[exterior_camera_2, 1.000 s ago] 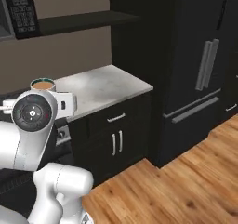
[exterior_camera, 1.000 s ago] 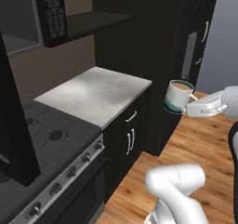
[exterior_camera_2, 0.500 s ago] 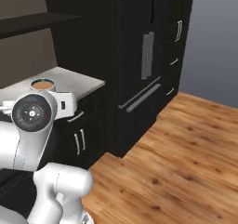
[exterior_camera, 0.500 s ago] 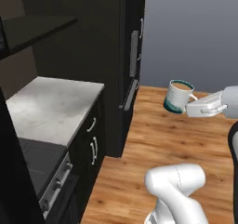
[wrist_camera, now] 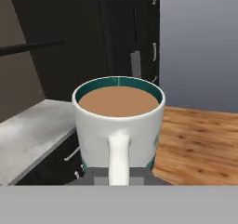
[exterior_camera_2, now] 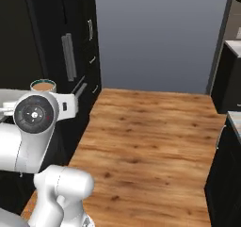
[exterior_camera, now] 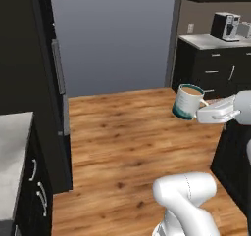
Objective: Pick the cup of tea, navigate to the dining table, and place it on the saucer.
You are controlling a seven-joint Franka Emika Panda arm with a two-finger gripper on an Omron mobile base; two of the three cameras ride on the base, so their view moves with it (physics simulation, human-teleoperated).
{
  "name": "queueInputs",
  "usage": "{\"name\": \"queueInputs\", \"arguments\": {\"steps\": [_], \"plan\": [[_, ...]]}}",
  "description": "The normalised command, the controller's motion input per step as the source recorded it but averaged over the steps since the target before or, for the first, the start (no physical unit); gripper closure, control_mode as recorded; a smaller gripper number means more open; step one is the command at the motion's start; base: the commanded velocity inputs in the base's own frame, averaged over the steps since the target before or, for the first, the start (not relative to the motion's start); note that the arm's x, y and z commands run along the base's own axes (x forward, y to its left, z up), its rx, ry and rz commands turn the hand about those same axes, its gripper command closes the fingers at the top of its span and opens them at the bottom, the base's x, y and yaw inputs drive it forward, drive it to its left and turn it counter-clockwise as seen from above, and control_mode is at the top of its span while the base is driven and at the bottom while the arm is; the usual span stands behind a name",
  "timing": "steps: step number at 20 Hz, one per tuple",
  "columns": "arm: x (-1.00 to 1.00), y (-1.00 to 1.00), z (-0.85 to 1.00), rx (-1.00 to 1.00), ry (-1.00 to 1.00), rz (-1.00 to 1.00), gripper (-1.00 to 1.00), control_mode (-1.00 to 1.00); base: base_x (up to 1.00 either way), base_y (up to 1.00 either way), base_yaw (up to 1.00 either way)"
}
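The cup of tea (exterior_camera: 187, 102) is a white mug with a teal band at its base and brown liquid inside. It hangs upright in the air above the wooden floor, and my gripper (exterior_camera: 203, 109) is shut on its handle from the right. In the right base view the cup's rim (exterior_camera_2: 43, 85) peeks over my arm's round joint at the left. The hand view has the cup of tea (wrist_camera: 118, 118) close up, handle toward the camera, with my gripper (wrist_camera: 119, 173) shut on the handle's lower part. The dining table and the saucer are out of view.
A tall black fridge (exterior_camera: 34, 83) stands at the left, with a marble counter corner (exterior_camera: 10, 152) beside it. A far black counter (exterior_camera: 215, 59) carries a coffee machine (exterior_camera: 225, 25). A dark cabinet (exterior_camera: 238, 166) is close on the right. Open wooden floor (exterior_camera_2: 150, 136) lies ahead.
The whole scene has slid left as the base turned: stove and most of the counter have left the picture, and the floor and far counter have come in. The cup stays held the same way.
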Motion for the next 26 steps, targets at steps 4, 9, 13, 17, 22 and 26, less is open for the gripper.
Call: {"name": "queueInputs", "arguments": {"steps": [4,9,13,17,22,26], "plan": [[0.0,0.0,0.0,0.0,0.0,0.0,1.0,1.0,0.49,0.03,-0.73],[0.0,0.0,0.0,0.0,0.0,0.0,1.0,1.0,0.41,0.0,-0.69],[0.0,0.0,0.0,0.0,0.0,0.0,1.0,1.0,0.47,0.0,-0.61],[0.0,0.0,0.0,0.0,0.0,0.0,1.0,1.0,0.45,0.03,-0.53],[0.0,0.0,0.0,0.0,0.0,0.0,1.0,1.0,0.44,0.05,-0.45],[0.0,0.0,0.0,0.0,0.0,0.0,1.0,1.0,0.48,0.2,-0.31]]}}
